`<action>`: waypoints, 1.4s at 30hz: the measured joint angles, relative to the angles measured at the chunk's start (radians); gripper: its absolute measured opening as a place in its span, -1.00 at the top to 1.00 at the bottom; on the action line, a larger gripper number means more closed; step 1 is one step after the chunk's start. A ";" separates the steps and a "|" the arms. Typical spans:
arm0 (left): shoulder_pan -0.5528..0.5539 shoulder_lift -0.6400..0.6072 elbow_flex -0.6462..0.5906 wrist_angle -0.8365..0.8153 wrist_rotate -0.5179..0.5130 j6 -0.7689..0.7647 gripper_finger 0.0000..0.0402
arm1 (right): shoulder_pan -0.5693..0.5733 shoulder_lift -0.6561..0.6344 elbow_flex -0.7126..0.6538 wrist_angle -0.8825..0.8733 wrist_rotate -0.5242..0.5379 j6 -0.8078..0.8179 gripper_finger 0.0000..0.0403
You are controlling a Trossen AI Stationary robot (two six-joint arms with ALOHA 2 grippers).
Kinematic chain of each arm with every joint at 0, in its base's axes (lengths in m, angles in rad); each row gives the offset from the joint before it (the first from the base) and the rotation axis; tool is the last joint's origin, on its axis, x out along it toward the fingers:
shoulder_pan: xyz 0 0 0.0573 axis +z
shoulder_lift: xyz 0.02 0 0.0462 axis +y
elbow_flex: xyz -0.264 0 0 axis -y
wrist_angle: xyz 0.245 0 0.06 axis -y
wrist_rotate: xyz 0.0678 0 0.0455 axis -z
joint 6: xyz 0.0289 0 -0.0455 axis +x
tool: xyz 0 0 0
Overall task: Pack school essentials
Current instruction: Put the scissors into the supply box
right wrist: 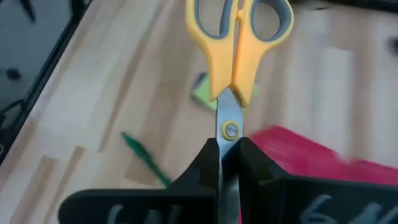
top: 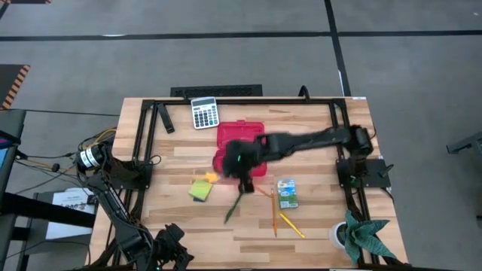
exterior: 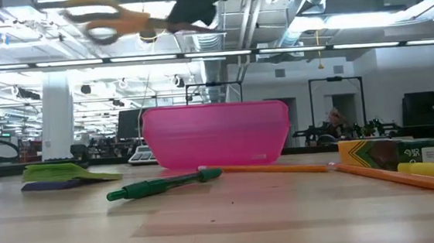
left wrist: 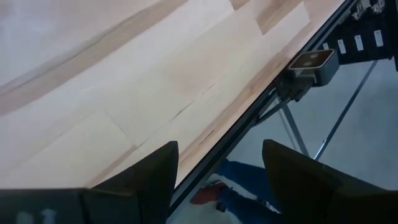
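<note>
My right gripper [right wrist: 229,163] hangs over the table's middle, beside the red case [top: 242,134], shut on the yellow-handled scissors [right wrist: 238,37]. In the low view the scissors [exterior: 108,23] are high above the table. The lime-green sticky-note pad [top: 199,190], the dark green pen [top: 233,207], the pencils [top: 283,220] and the green-blue carton [top: 287,193] lie flat on the wood. My left gripper [left wrist: 221,183] waits open at the table's near left corner [top: 167,252]. My right gripper pinches the scissors' closed blades [right wrist: 229,144] between its two fingers, just behind the pivot screw. It comes slanting steeply down from the table's right, with the fingers along the blades. The scissors are lifted clear, their handles [right wrist: 239,28] pointing away toward the table's left.
The grey-white calculator [top: 204,113] lies at the far edge behind the case. A potted plant [top: 361,235] stands at the near right corner. A black frame [top: 143,135] runs along the table's sides. Bare wood lies near the left and near edges.
</note>
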 joint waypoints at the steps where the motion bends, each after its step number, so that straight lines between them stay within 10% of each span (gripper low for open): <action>1: 0.000 0.000 0.000 -0.001 -0.005 0.000 -0.14 | -0.028 -0.020 0.000 -0.022 0.001 -0.005 0.87; 13: 0.000 0.000 0.000 -0.006 -0.029 -0.006 -0.14 | -0.288 -0.169 -0.210 -0.087 -0.150 0.002 0.83; 24: 0.000 0.000 0.000 -0.014 -0.050 -0.012 -0.14 | -0.250 -0.195 -0.609 0.360 -0.186 0.159 0.79; 42: 0.000 0.000 0.000 -0.047 -0.048 -0.020 -0.14 | -0.234 -0.196 -0.804 0.586 -0.181 0.226 0.78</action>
